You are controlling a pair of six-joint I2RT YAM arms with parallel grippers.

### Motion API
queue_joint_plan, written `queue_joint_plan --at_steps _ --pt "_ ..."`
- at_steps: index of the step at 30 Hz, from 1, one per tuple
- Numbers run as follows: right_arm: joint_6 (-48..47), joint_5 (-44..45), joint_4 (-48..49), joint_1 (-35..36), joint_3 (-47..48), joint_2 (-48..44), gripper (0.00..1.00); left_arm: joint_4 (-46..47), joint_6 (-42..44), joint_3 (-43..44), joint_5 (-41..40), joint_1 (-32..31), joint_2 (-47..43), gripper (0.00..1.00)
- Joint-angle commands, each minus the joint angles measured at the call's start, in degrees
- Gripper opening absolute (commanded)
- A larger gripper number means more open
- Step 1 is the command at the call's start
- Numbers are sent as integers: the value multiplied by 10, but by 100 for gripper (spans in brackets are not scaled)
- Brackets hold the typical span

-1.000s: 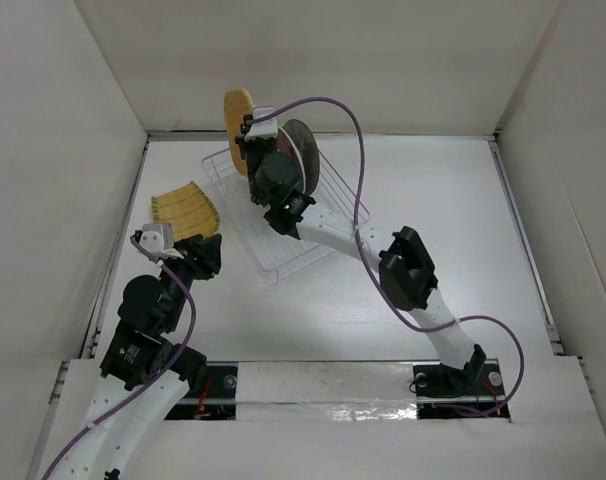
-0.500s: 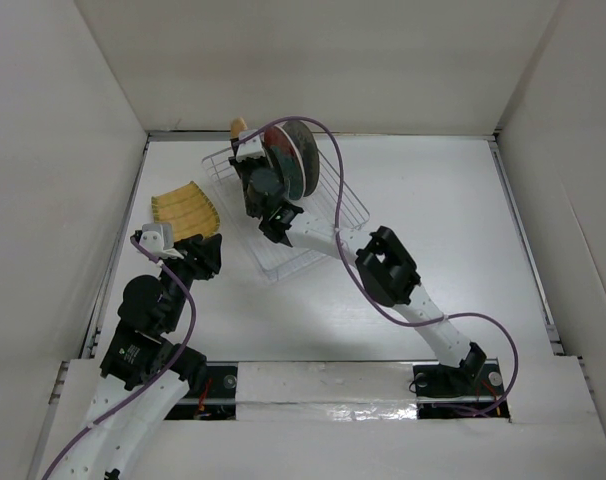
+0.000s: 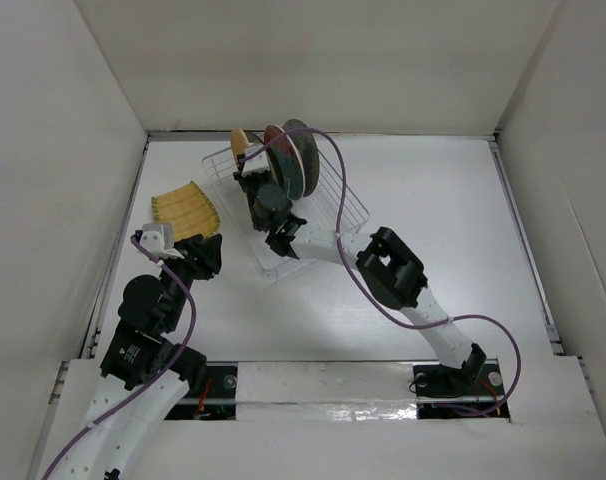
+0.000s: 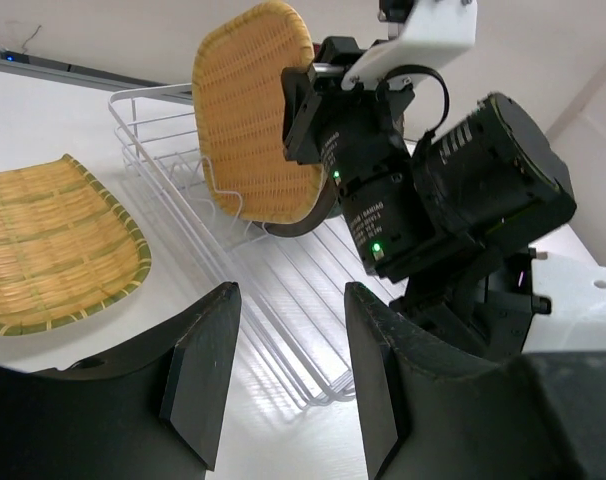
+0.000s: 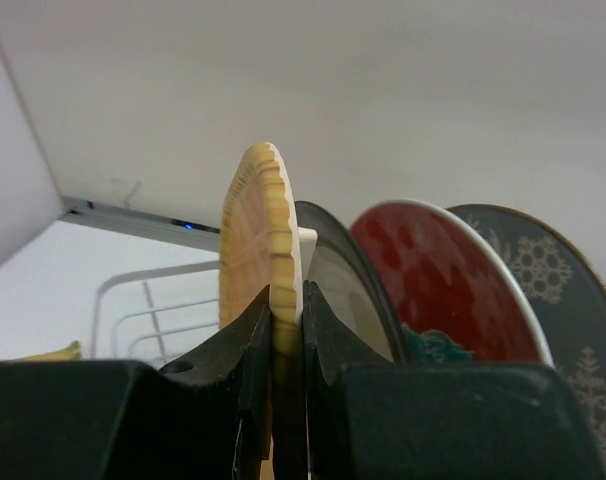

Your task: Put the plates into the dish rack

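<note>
Right wrist view is showing the right gripper (image 5: 286, 300) clamping the rim of the round yellow plate (image 5: 258, 220), holding it on edge to suit the dish rack (image 4: 278, 300) prongs, just beside the dark grey plate (image 5: 343, 290). Its lower edge is hidden, so it is perhaps not seated. Left of the rack, the left gripper (image 4: 283, 350) is hovering, jaws apart, near the flat-lying fan-shaped plate (image 4: 53, 250).

The right arm (image 3: 388, 268) stretches diagonally toward the far left, the right tool (image 5: 285, 300) raised, its 2 fingers pinched on a yellow plate's (image 5: 255, 230) rim. The left arm (image 3: 143, 320) sits folded near its base, the left tool (image 4: 289, 300) raised, jaws partly apart.
</note>
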Motion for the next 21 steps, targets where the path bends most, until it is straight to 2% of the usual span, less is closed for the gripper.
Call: queue_joint_plan --at_steps 1,2,5,6,7,9,11,16,19,21 --pt "33 18 66 6 -54 -21 0 28 1 4 7 2 7 43" --pt "36 21 71 13 -67 -26 0 28 0 5 5 2 7 43" --pt "50 38 87 23 -122 -47 20 27 -3 4 4 2 7 44" --pt "64 43 88 23 -147 -59 36 26 -6 5 4 2 9 44" --pt "72 42 85 23 -147 -59 42 25 -7 5 4 2 10 44" --pt "94 46 77 23 -175 -76 48 24 -10 5 3 2 16 44" --pt "105 50 76 23 -206 -92 49 22 -15 9 0 2 29 45" --pt "136 39 57 28 -263 -186 67 18 -42 25 -38 2 73 43" --pt "177 -4 -2 28 -292 -264 70 20 -68 48 -64 2 125 34" --pt "225 -45 -63 28 -314 -326 73 19 -86 76 -75 8 173 8"
